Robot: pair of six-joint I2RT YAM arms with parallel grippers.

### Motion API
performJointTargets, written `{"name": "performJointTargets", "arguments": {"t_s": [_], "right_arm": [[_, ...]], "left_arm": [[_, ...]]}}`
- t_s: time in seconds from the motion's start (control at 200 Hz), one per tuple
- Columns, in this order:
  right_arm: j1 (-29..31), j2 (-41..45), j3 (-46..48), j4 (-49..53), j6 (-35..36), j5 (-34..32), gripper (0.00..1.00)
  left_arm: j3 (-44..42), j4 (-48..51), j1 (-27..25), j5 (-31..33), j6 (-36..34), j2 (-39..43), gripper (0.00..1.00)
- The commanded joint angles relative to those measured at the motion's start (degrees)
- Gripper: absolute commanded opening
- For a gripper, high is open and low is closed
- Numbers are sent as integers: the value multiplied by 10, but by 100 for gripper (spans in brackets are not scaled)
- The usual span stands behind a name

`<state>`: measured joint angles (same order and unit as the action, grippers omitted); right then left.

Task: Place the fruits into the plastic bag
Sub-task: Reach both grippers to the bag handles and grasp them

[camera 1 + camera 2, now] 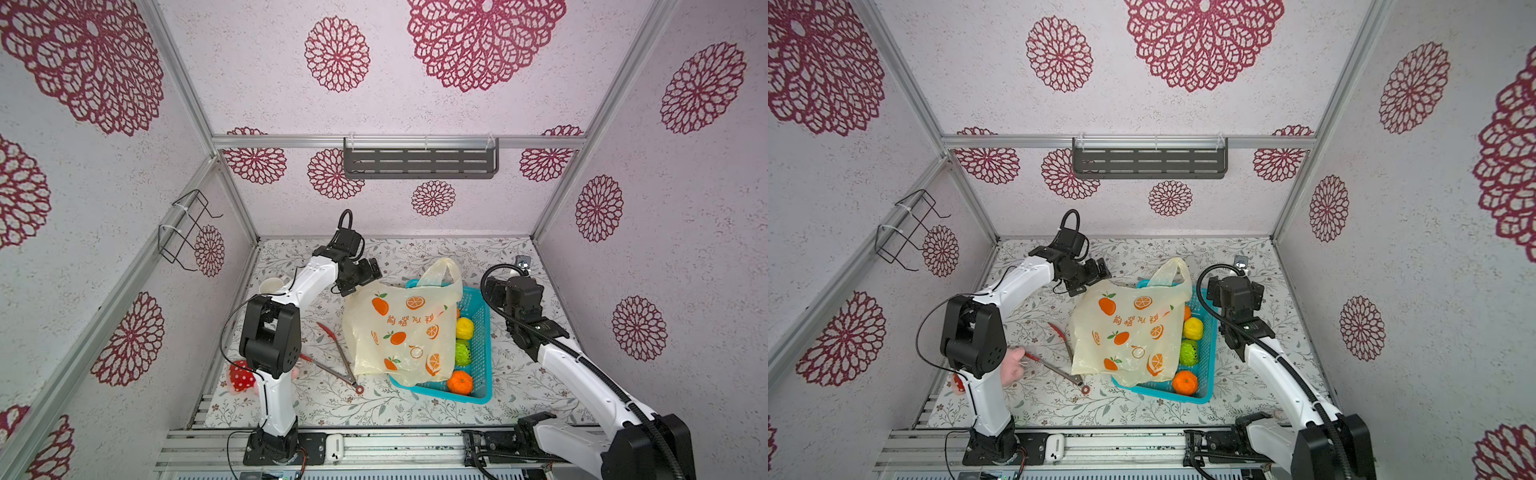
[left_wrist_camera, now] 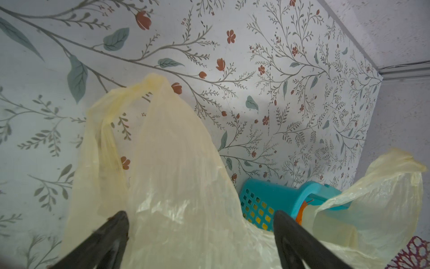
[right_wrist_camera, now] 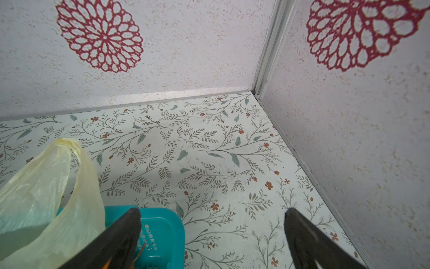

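The cream plastic bag (image 1: pixel 405 332) (image 1: pixel 1129 332), printed with oranges, lies flat across the teal basket's left part. To the right of the bag, a yellow lemon (image 1: pixel 464 328), a green knobbly ball (image 1: pixel 463 353) and an orange tangerine (image 1: pixel 459 382) sit in the basket. Other fruits are hidden under the bag. My left gripper (image 1: pixel 352 290) (image 2: pixel 201 217) hangs open over the bag's far left corner, its jaws astride the film (image 2: pixel 174 163) beside a handle loop. My right gripper (image 1: pixel 498 291) (image 3: pixel 213 215) is open and empty by the basket's far right corner.
The teal perforated basket (image 1: pixel 484 353) (image 3: pixel 162 221) stands right of centre. Red-tipped tongs (image 1: pixel 336 357) lie left of the bag. A pink plush toy (image 1: pixel 243 376) and a white cup (image 1: pixel 270 286) sit by the left arm. The right wall and back corner are close.
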<state>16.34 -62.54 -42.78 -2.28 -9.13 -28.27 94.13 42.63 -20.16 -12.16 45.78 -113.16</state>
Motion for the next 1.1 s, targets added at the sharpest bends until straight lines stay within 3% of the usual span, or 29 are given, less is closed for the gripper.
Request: {"name": "performJointTargets", "arguments": {"t_s": [0.0,0.26,0.315,0.46,0.555,0.731,0.896,1.091], "right_arm": [[2,25,4,-4,20,-6,98],[3,40,16,-12,20,5,98],[2,42,14,-11,21,6,98],[3,44,3,-3,24,4,98],[3,44,-9,4,25,5,98],[3,41,-31,22,25,22,98],[2,31,-66,43,13,64,98],[4,17,-114,65,-4,129,98]], "left_arm": [[13,19,-7,3,13,-27,92],[60,44,-13,0,6,-76,77],[74,54,-14,1,1,-87,70],[100,56,-23,14,-17,-91,18],[112,39,-28,48,-35,-67,1],[122,-51,-26,107,-98,46,0],[121,-182,-27,104,-203,153,0],[65,-320,-29,81,-279,259,0]]}}
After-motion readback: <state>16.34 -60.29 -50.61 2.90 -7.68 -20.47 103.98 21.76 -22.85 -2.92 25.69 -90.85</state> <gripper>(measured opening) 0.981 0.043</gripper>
